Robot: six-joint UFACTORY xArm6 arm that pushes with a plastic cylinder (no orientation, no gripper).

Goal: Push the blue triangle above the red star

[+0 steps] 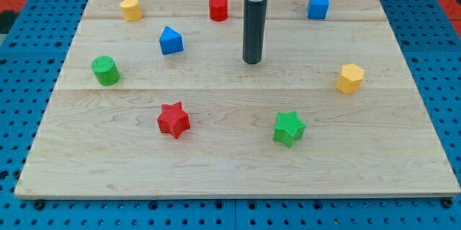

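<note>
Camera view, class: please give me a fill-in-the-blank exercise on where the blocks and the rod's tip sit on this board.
1. The blue triangle lies toward the view's ____ from the red star.
2. My tip touches ____ blocks.
3. The block nearest the view's left edge is the ____ cylinder.
4. The green star lies to the view's ____ of the red star.

Missing words: top; no; green; right

Pale wooden board (238, 165) in planks, blue perforated surface (21, 57) around it, even bright light
</note>
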